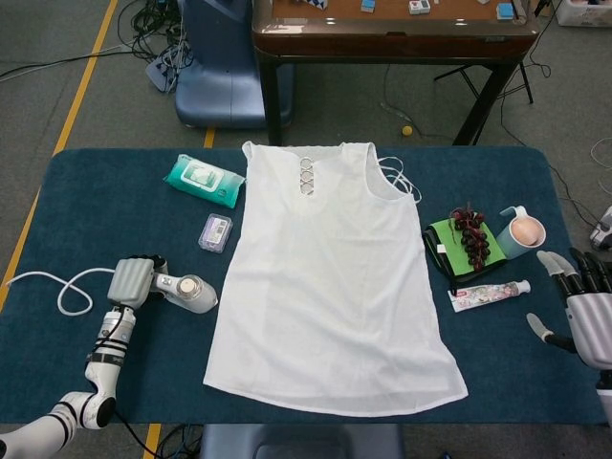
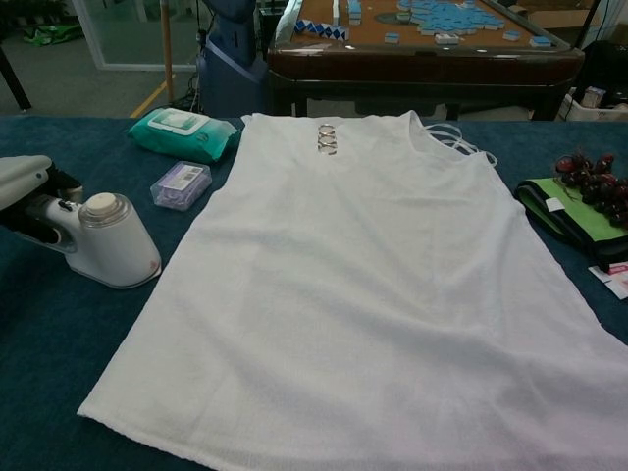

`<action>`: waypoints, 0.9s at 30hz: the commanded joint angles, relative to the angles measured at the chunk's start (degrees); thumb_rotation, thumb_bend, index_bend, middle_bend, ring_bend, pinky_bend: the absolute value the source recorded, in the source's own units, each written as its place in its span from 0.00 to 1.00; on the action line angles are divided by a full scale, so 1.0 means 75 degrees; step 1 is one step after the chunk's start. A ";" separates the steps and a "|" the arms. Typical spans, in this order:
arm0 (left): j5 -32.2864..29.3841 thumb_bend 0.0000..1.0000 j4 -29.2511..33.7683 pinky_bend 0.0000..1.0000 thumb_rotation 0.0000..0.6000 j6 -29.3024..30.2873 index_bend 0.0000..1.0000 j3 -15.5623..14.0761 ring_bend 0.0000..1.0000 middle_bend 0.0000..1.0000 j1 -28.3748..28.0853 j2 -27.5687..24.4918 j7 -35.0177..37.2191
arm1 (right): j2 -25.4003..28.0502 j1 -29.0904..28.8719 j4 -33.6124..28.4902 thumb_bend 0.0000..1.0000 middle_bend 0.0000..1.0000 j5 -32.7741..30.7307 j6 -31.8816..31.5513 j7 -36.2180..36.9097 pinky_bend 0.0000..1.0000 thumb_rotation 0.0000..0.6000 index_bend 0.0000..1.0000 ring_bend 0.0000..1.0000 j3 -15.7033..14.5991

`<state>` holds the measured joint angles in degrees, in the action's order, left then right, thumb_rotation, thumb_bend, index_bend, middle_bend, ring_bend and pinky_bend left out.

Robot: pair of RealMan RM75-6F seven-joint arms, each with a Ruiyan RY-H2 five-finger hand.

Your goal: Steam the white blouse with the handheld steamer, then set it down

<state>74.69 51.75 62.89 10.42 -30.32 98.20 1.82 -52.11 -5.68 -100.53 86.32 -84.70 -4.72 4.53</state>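
Blue-clothed table (image 1: pixel 76 201) carries white blouse (image 1: pixel 330 287), handheld steamer (image 1: pixel 186 294), wipes pack (image 1: pixel 203 180).

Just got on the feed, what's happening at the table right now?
The left hand grips the handle of the handheld steamer, which sits on the blue table just off the left edge of the white blouse. The blouse lies spread flat, and the steamer is not over it yet. The right hand hangs open above the table's right end, holding nothing.

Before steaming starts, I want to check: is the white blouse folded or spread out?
Spread out. The white blouse lies flat on the blue table, neckline at the far end and hem toward the robot, both views showing a single open layer.
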 commanded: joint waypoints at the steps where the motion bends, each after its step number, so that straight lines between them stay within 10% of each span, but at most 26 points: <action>1: -0.0008 0.25 -0.0222 0.47 1.00 -0.0114 0.70 0.0013 0.53 0.60 -0.0063 0.0145 0.0223 | -0.0002 -0.0014 -0.0013 0.28 0.16 0.0001 0.0031 -0.0020 0.01 1.00 0.10 0.00 -0.0005; 27: -0.0123 0.25 0.0982 0.56 1.00 -0.0086 0.85 0.0537 0.60 0.69 -0.0091 -0.0506 0.1766 | -0.0362 -0.0685 -0.0155 0.28 0.16 0.1134 0.1054 0.0318 0.01 1.00 0.10 0.00 -0.0478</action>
<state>73.09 58.16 61.43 14.54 -30.94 95.00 15.60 -54.33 -9.91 -101.39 93.62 -78.17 -3.44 1.79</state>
